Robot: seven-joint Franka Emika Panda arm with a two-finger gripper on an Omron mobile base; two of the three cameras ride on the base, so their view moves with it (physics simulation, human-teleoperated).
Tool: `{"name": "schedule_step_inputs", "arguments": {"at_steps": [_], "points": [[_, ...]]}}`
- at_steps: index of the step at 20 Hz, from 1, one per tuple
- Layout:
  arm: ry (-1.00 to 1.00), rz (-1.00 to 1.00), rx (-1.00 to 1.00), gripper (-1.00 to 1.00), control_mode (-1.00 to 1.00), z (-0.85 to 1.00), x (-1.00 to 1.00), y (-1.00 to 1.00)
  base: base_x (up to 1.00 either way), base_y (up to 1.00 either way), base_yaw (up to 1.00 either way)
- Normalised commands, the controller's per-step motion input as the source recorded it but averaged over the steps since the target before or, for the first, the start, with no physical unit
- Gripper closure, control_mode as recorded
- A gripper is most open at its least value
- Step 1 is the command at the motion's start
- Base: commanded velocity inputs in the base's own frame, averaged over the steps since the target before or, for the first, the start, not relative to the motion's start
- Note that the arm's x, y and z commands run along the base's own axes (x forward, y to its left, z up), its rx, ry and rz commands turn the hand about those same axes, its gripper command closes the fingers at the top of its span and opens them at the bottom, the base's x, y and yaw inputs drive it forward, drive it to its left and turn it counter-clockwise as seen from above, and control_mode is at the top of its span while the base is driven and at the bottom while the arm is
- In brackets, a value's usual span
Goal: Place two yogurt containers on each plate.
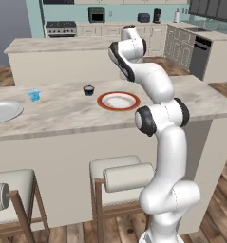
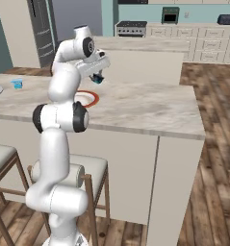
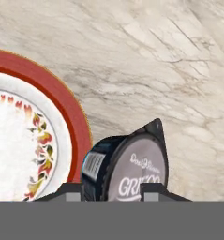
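The robot's two-finger gripper (image 2: pixel 98 77) is hanging in the air above the pale marble-patterned counter (image 2: pixel 145 108), just beside the round white plate with the orange-red rim (image 1: pixel 118 100). Between its small dark fingertips (image 3: pixel 73 192) it is clamping a dark navy yogurt tub with a pale printed lid (image 3: pixel 127 171), the jaws partly closed around it. In the hand view the tub is sitting tilted, lid facing the camera, and it is hovering over bare counter with the plate's red rim just to its left.

A second dark navy tub with a pale top (image 1: pixel 89 89) is standing on the counter just left of the red-rimmed plate, and a light translucent blue tub (image 1: pixel 34 95) is resting farther left, near the plain pale grey-white plate (image 1: pixel 4 110) at the far left edge. Neither plate is carrying a tub; the fourth one I cannot place.

The main risk, as I judge it, is releasing too early: the held tub is not yet over the plate's centre, so it could be dropping onto the rim or the counter and rolling away. Because it is being held tilted, it may also be landing on its side and not upright. A sideways sweep could be nudging the plate.
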Motion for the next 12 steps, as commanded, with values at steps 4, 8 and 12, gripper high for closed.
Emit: {"name": "schedule_step_inputs", "arguments": {"at_steps": [4,8,12], "points": [[-0.04,0.00,-0.06,1.00,-1.00,-0.13,-0.48,0.34,0.00,0.00,0.00],[-0.01,0.00,-0.03,1.00,-1.00,-0.30,-0.32,0.24,0.00,0.00,0.00],[-0.13,0.00,0.00,1.00,-1.00,-0.25,-0.35,0.30,0.00,0.00,0.00]]}}
